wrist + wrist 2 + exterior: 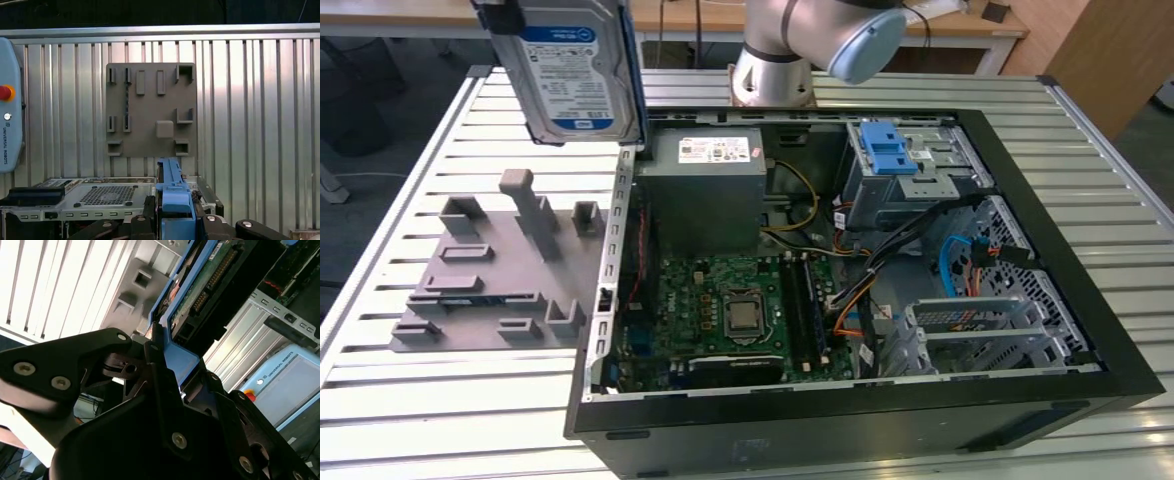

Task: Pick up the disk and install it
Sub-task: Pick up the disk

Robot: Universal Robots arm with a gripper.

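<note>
While the pincer [159, 347] clamps the disk [574, 70], its label [571, 100] shows.

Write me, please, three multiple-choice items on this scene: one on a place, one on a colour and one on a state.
1. Where is the disk?
A. In the air, to the exterior view's left of the case.
B. Inside the case.
C. Beneath the case.

2. What colour is the disk's carrier?
A. Red.
B. Green.
C. Blue.

3. What state is the gripper in?
A. Open, apart from the disk.
B. Shut on the disk.
C. Shut on the case.

Answers:
1 A: in the exterior view it hangs upright beside the open case.
2 C: the frame shows blue in both wrist views.
3 B: the carrier sits clamped in the gripper in both wrist views.
</note>
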